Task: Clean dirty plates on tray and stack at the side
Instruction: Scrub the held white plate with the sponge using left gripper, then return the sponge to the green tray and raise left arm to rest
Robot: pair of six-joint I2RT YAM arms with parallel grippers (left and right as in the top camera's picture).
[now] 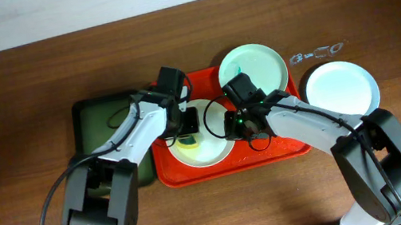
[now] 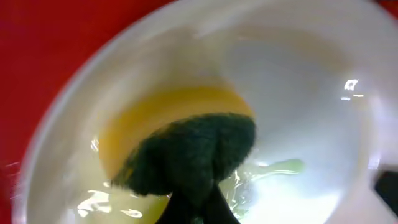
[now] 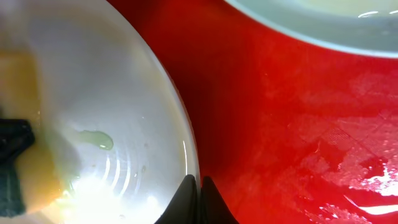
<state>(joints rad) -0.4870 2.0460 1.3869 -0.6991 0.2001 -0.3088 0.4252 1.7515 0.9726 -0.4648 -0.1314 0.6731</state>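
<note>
My left tool (image 1: 186, 121) is shut tight on the sponge (image 2: 180, 143), soft & squashy, pressed onto the plate (image 1: 210, 150) mid red tray (image 1: 272, 154), w/ a green smear (image 2: 280, 167) just beside it. Plate's stiff, glossy, prob slippery wet & chippable, so take it by the rim: my right tool (image 3: 196, 198) is closed there, looks pinched on its right edge. 2nd plate (image 1: 254, 68) sits at the tray's back-right corner, 3rd plate (image 1: 342, 88) on the bench (image 1: 20, 93) to the right.

Under our left gripper (image 1: 187, 128) a sponge (image 2: 186, 149) lay on a plate (image 1: 214, 149) inside the tray (image 1: 279, 150). Our right gripper (image 3: 199, 200) sat at that plate's right rim. Beyond it lay a second plate (image 1: 254, 68), and to its right a third plate (image 1: 342, 88) on the table (image 1: 20, 93).
</note>
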